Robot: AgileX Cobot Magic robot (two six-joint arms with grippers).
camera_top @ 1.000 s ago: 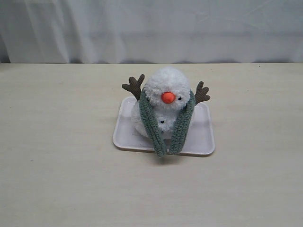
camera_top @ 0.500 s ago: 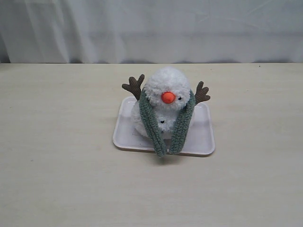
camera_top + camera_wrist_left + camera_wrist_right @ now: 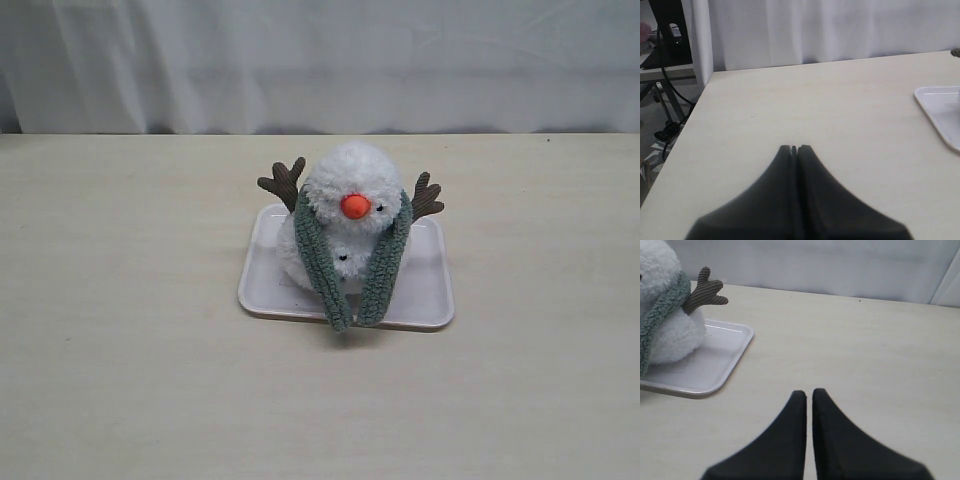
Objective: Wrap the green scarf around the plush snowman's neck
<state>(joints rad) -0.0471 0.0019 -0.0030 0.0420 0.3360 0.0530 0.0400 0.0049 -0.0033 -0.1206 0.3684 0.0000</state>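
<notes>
White curtain (image 3: pixel 320 60) across the back, pale wood-grain tabletop (image 3: pixel 120 380) out front, and right in the middle a shallow white tray (image 3: pixel 425 285) with the plush snowman (image 3: pixel 350 175) sitting on it, facing the exterior camera with its orange nose (image 3: pixel 355 206) pointing at us and its head tipped a little forward. The green scarf (image 3: pixel 318 262) is on him: it loops behind the head where the neck narrows, comes out on both sides just inside the brown twig arms (image 3: pixel 285 182), and both tails hang down the front of the body. The neck itself is buried under fluff and knit, so how snugly the loop sits I cannot tell. Look at the line of it: one long strip bent into a horseshoe, each tail running from beside the head down toward the near rim of the tray, the two tips angling inward until they meet or nearly meet at that rim, a narrow V. The tails are not crossed or knotted; gravity and the fuzzy knit seem to be all that holds them. The tray, I'd say, is there to fix the toy's spot. Neither arm shows in the exterior view. The left end effector (image 3: pixel 794 148) hovers over bare tabletop well apart from the tray, jaws pressed together, nothing in them. The right end effector (image 3: pixel 809 394) hangs off to the snowman's side, jaws closed to a sliver, also empty. Parked like that, neither can tug the drape loose.
</notes>
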